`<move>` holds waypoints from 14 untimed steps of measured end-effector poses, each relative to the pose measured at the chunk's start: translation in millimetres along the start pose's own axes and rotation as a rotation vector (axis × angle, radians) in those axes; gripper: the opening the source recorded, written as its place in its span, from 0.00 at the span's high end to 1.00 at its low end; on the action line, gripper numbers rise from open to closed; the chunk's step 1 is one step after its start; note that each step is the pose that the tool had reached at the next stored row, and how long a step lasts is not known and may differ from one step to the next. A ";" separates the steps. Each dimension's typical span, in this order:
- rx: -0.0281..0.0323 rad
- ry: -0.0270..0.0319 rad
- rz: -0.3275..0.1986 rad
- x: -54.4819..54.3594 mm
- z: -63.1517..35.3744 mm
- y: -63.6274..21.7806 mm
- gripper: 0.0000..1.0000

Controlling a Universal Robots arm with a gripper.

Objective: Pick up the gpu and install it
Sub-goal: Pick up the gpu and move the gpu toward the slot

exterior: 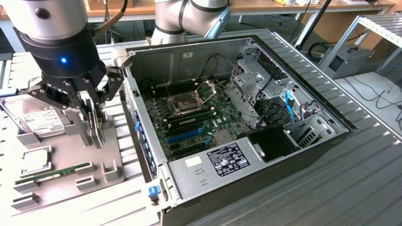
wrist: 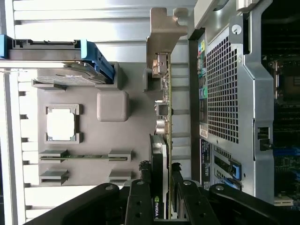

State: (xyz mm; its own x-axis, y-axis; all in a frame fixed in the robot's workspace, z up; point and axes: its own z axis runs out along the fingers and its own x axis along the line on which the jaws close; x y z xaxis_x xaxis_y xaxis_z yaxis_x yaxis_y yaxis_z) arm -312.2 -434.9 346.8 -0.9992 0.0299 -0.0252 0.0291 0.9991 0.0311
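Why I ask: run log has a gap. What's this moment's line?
claw: shut on gpu | gpu: upright at tray, outside case | installed: no

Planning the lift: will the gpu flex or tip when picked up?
Likely stiff: the gpu is a circuit board with a metal bracket. Standing on its thin edge, it could tip if released. Its exposed components look fragile.

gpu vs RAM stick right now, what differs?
Pose: the gpu stands on edge; the RAM stick lies low in its holders. State: the gripper's fingers clamp the gpu; the RAM stick is untouched. Build: the gpu is bigger with a metal end bracket; the RAM stick is narrow, no bracket. Shared: green boards at the grey tray.
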 end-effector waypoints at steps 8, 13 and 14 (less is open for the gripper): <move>0.0019 -0.0014 0.000 -0.8 -30.4 1.1 0.73; 0.0032 -0.0017 0.000 -1.2 -46.9 1.8 0.73; 0.0032 -0.0018 0.000 -1.3 -49.8 2.0 0.73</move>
State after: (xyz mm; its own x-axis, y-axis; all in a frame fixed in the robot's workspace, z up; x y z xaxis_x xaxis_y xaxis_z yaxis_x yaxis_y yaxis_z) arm -312.2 -434.5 396.6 -0.9992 0.0298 -0.0270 0.0291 0.9992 0.0279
